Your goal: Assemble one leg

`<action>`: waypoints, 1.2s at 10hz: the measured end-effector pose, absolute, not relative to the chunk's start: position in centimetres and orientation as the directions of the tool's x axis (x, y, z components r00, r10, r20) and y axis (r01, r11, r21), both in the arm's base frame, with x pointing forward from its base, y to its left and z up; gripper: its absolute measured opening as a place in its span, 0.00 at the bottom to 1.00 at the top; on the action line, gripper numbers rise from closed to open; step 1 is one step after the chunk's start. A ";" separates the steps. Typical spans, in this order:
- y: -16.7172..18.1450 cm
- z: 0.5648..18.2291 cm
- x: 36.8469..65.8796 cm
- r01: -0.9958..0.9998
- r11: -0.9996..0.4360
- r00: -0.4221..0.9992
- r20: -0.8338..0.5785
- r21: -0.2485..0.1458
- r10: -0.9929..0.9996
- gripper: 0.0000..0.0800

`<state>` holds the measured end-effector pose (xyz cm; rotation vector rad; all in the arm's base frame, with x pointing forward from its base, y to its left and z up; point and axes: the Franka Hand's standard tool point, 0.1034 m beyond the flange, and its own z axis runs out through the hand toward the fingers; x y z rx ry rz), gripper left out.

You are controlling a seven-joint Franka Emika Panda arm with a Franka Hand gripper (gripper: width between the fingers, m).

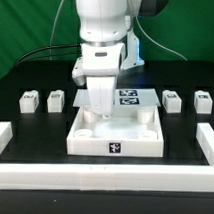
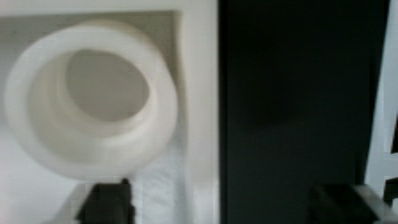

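1. End effector: the gripper (image 1: 100, 108) hangs low over the tray (image 1: 84, 144), above the tray's far corner on the exterior view's left. In the wrist view the fingertips (image 2: 111, 205) are two dark, blurred stubs set well apart. Only the tray's edge and the dark table (image 1: 39, 128) show between them. I judge the gripper to be open and empty.
2. Socket: a round corner socket (image 2: 89, 100) fills much of the wrist view. It is empty, with no leg seated in it.
3. Task parts: four legs lie on the table in a row beyond the tray.
   - The first leg (image 1: 29, 100) and second leg (image 1: 56, 99) are on the exterior view's left.
   - The third leg (image 1: 172, 100) and fourth leg (image 1: 202, 101) are on its right.
   - All four are apart from the tray and from the gripper.
4. Fixture: the marker board (image 1: 132, 96) lies just behind the tray, partly hidden by the arm.
5. Progress: I find no step of the assembly complete. One leg has yet to be grasped, carried to a socket and seated there. I cannot tell which leg is intended.
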<state>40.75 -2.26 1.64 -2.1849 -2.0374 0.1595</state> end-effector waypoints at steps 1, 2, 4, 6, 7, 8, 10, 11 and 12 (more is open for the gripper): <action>-2.3 1.6 40.7 0.981 -0.066 0.072 0.024 -0.182 0.997 0.43; -2.3 1.6 40.7 0.981 -0.066 0.072 0.024 -0.182 0.997 0.27; -2.3 1.6 40.8 0.981 -0.067 0.072 0.024 -0.180 0.997 0.08; -2.3 1.6 40.8 0.981 -0.067 0.072 0.024 -0.180 0.997 0.08; -2.3 1.6 40.8 0.981 -0.067 0.072 0.024 -0.180 0.997 0.08; -2.3 1.6 40.8 0.981 -0.067 0.072 0.024 -0.180 0.997 0.08; -2.3 1.6 40.8 0.981 -0.067 0.072 0.024 -0.180 0.997 0.08; -2.3 1.6 40.8 0.981 -0.067 0.072 0.024 -0.180 0.997 0.08; -2.2 1.6 40.8 0.982 -0.066 0.071 0.025 -0.179 0.997 0.08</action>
